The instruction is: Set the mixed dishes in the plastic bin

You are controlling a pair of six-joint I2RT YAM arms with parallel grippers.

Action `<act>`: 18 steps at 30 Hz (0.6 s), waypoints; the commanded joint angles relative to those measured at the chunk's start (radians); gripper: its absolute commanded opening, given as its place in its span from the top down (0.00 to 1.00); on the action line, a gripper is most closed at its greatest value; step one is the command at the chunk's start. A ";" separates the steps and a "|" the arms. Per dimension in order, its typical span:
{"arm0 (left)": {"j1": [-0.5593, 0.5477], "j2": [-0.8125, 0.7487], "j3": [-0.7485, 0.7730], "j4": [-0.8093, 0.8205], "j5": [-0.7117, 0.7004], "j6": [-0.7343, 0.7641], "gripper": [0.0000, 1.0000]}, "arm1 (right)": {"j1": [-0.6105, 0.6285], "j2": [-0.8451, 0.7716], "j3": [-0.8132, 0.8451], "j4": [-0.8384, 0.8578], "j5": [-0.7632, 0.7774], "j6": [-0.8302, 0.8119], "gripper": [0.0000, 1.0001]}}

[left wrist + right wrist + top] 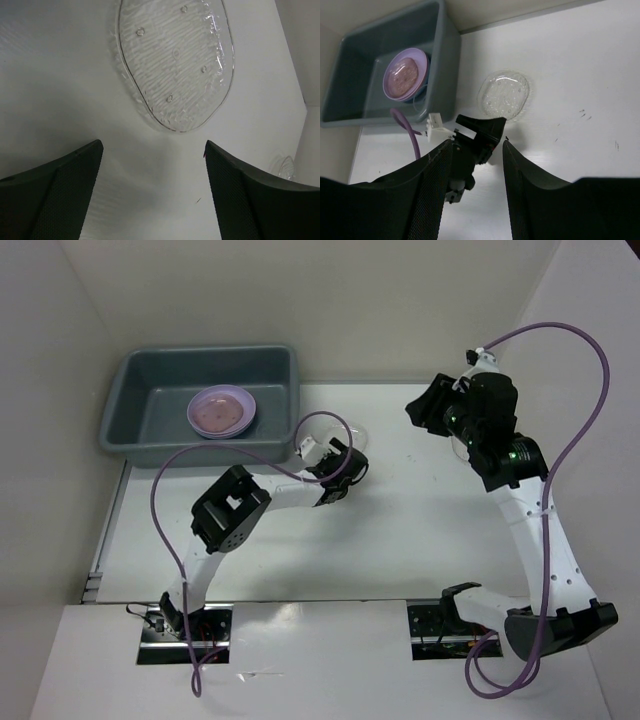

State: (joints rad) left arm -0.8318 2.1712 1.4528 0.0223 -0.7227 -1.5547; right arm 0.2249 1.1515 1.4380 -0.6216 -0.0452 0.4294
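- The plastic bin is dark gray.
- The plate is lavender.
- The dish on it is translucent pinkish tan, speckled.
- The clear bowl has rippled ridges and small raised dots.
- The surface is white.
- The left fingers are black, finely meshed.
- The cable is purple.

The white table sits boxed in by pale walls behind and on both sides. A ridged metal rail runs along its left edge. A few dark specks mark the tabletop.

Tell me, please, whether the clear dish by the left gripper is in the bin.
Out: the dish lies on the table beside the bin.
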 commanded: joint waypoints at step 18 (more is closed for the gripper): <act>0.119 0.154 0.167 -0.032 0.058 -0.098 0.90 | 0.005 -0.024 -0.016 -0.038 0.067 -0.015 0.49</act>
State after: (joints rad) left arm -0.7330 2.3013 1.5936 -0.0032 -0.6739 -1.6512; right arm 0.2249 1.1473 1.4162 -0.6479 -0.0074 0.4278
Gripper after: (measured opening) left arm 0.151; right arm 0.507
